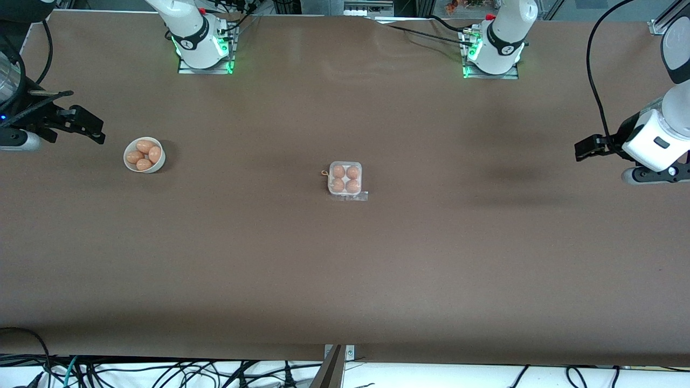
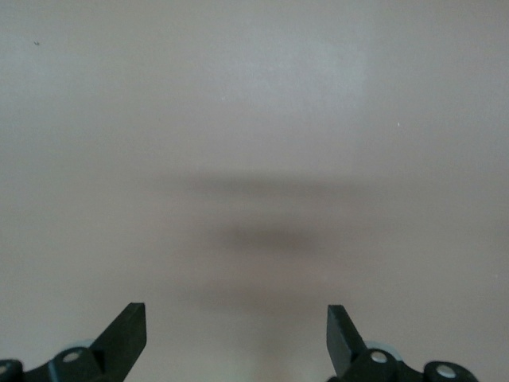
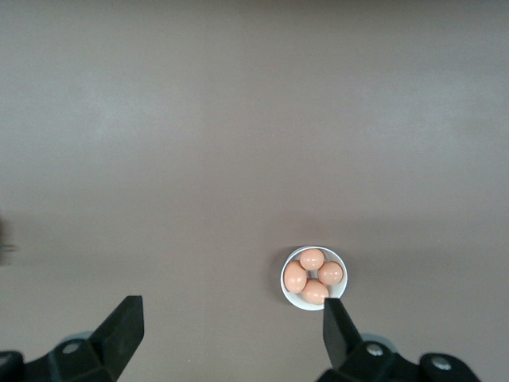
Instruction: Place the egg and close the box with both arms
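Box (image 1: 345,178) sits mid-table, four eggs in, lid looks down. Bowl (image 1: 144,154) at its 9 o'clock holds four more. Right gripper (image 1: 86,125) over the table just beside the bowl, left gripper (image 1: 587,148) over its own end; both wide open, empty. Risk: no free cup, so another egg jams the lid.

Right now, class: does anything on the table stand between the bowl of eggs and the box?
Nothing visible does. Bare table lies between the bowl and the box. But all four cups already hold eggs. The right gripper and left gripper hang open at the table's ends.
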